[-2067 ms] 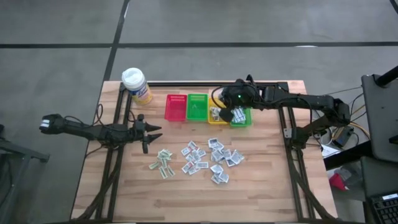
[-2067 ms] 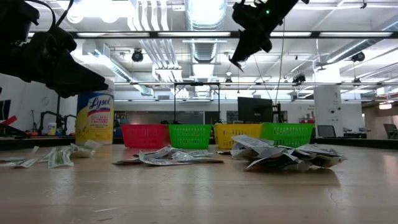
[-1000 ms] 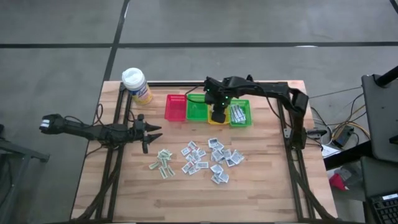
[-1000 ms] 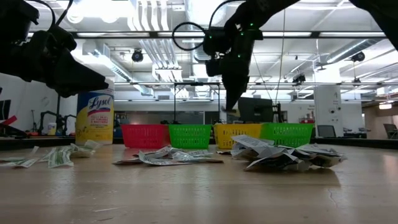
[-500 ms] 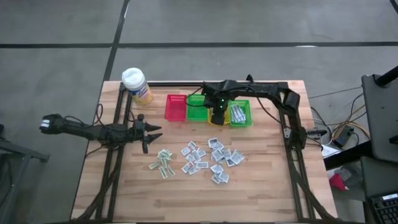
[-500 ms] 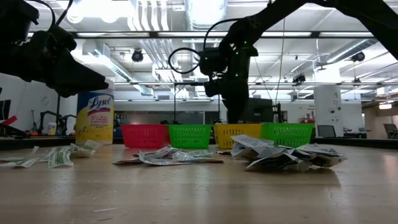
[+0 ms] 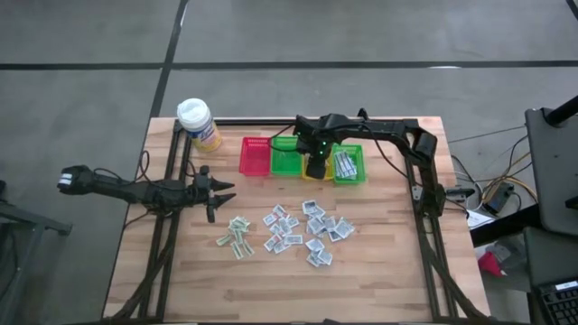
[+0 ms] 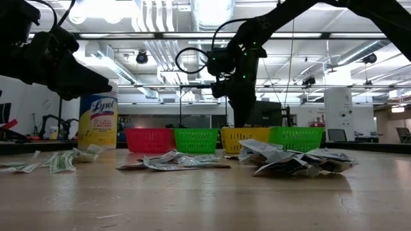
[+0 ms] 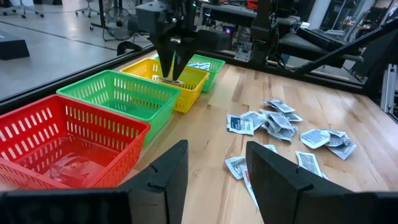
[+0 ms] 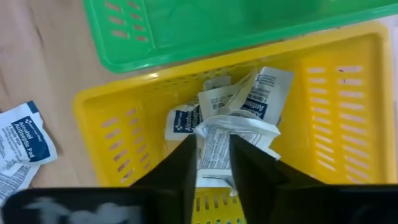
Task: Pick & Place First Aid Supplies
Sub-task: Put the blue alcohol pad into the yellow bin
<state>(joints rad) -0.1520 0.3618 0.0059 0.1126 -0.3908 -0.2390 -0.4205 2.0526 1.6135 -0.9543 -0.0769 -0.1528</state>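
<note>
Right end effector (image 10: 212, 163) looks half-apart over the yellow basket (image 10: 348, 112); the packet (image 10: 227, 142) might cling to a finger and miss.

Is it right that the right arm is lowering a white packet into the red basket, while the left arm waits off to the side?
Not quite. The right gripper is above the yellow basket, not the red basket; the right wrist view shows the white packet between its fingers over packets already lying there. The left gripper does wait off to the side.
</note>
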